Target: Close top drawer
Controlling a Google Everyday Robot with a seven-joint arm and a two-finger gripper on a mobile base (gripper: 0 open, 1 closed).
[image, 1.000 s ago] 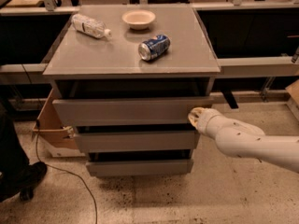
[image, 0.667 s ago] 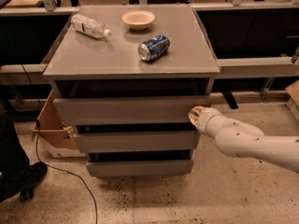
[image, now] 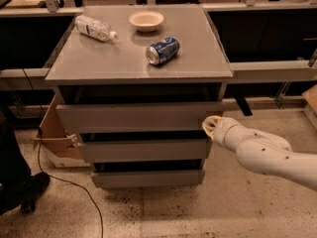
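The top drawer (image: 133,116) is the uppermost of three grey drawers in the grey cabinet (image: 138,58). It stands pulled out, with a dark gap between its flat front and the cabinet top. My gripper (image: 209,127) is at the end of the white arm that comes in from the right. It sits at the right end of the top drawer's front, touching or nearly touching it.
A plastic bottle (image: 94,28), a white bowl (image: 146,20) and a blue can (image: 162,50) lie on the cabinet top. The two lower drawers (image: 143,150) also stick out. A cardboard box (image: 52,133) stands left of the cabinet, with a cable (image: 64,182) and a dark shoe (image: 22,192) on the floor.
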